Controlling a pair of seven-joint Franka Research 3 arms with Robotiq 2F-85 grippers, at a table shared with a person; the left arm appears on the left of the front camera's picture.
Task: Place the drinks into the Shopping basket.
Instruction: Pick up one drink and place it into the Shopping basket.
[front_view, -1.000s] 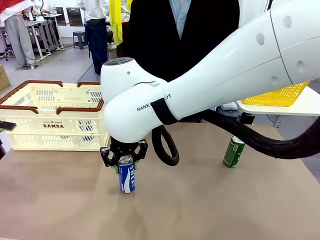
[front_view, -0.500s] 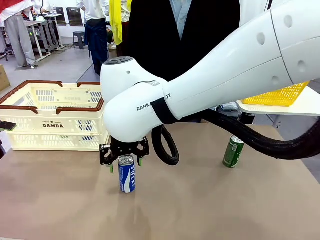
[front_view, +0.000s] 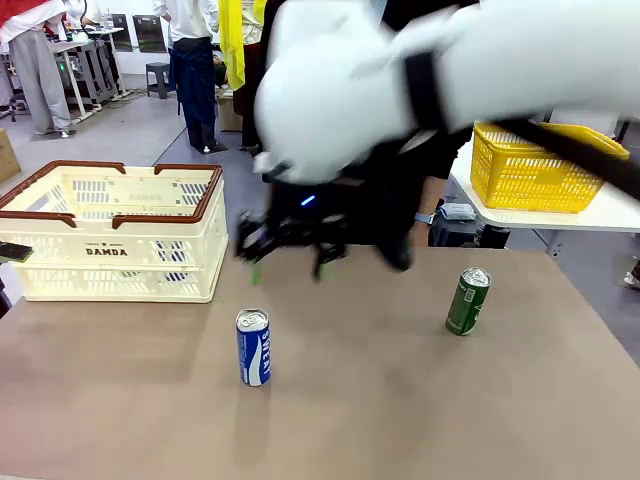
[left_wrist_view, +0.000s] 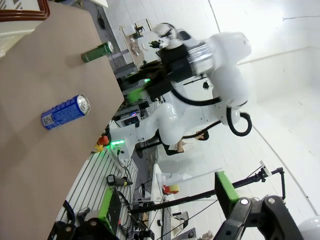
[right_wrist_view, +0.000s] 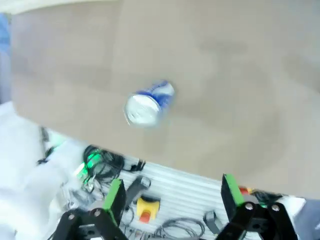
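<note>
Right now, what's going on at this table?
The right arm reaches across the middle. Its right claw hangs open and empty, blurred, above the table and just beyond the blue can. That can stands upright on the table with nothing touching it. The dark green can stands farther right. Neither is in the Shopping basket at the left. The left claw is open and holds nothing.

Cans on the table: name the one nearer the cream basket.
The blue can, standing just before the basket's right end; the green can stands far off to the right.
</note>
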